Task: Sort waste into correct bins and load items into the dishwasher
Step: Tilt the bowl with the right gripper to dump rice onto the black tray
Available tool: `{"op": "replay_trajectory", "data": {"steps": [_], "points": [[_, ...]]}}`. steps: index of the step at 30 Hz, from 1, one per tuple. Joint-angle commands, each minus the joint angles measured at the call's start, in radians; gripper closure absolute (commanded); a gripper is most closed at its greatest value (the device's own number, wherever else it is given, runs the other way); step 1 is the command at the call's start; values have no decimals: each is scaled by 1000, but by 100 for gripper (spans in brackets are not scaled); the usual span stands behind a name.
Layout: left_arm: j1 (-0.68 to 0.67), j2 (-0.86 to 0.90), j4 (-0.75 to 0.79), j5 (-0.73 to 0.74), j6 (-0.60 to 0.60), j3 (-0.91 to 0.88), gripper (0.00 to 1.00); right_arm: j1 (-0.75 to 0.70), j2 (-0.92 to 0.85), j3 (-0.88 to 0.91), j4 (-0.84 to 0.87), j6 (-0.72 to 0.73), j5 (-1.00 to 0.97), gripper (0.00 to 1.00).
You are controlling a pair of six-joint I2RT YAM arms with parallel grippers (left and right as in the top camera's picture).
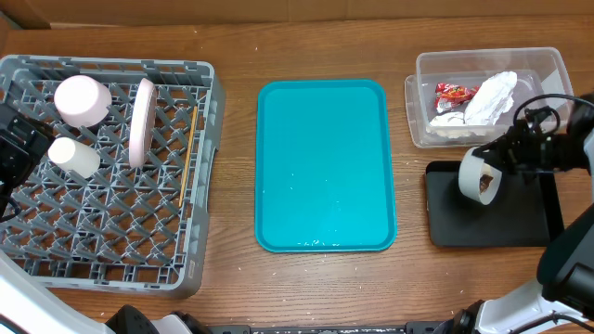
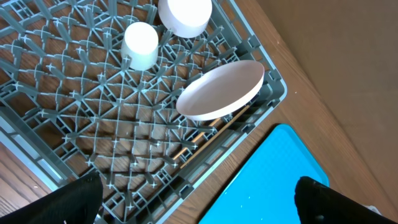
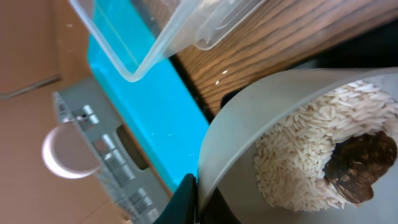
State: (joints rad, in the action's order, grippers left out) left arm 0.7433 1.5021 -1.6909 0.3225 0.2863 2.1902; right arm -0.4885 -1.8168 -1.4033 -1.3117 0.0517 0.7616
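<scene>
Here, your right gripper (image 1: 495, 167) was pinched on the rim of the white bowl (image 1: 478, 176), holding it tipped on its side just above the left part of the black tray (image 1: 483, 227). Rice grains (image 3: 298, 155) and a brown lump (image 3: 360, 165) lay inside the bowl, so the tray for them sat directly beneath. The bowl's mouth appeared to face the table's right side.

The grey rack (image 1: 111, 232) was well apart to the left, beyond the teal tray (image 1: 325, 167). Your left gripper (image 2: 199, 208) hung over the rack, spread wide and empty, the nearer arm to it.

The bowl hid only a little of your right fingers. You could see no rice on the black tray.
</scene>
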Motion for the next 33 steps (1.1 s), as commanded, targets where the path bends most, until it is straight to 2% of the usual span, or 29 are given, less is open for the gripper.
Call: {"op": "replay_trajectory", "data": {"steps": [1, 5, 12, 15, 19, 22, 24, 27, 29, 31, 33], "points": [[3, 3, 2, 10, 9, -3, 0, -39, 25, 6, -33, -88, 101, 96], [3, 3, 2, 10, 9, -3, 0, -101, 25, 19, -16, -188, 220, 96], [3, 3, 2, 10, 9, -3, 0, -171, 23, 85, -21, -196, 269, 96], [3, 3, 2, 10, 9, -3, 0, -173, 23, 116, -12, -250, 328, 96], [3, 3, 2, 10, 8, -3, 0, -173, 23, 128, 40, -227, 359, 96], [3, 3, 2, 10, 9, -3, 0, -173, 23, 128, -32, -275, 360, 96], [3, 3, 2, 10, 8, -3, 0, -173, 23, 128, -19, -314, 362, 96], [3, 3, 2, 10, 8, -3, 0, -175, 23, 128, 51, -235, 363, 96], [3, 3, 2, 10, 8, -3, 0, -175, 23, 128, 20, -233, 379, 96], [3, 3, 2, 10, 9, -3, 0, -175, 23, 128, -47, -299, 402, 96], [3, 3, 2, 10, 8, -3, 0, -175, 23, 128, -26, -336, 406, 96]]}}
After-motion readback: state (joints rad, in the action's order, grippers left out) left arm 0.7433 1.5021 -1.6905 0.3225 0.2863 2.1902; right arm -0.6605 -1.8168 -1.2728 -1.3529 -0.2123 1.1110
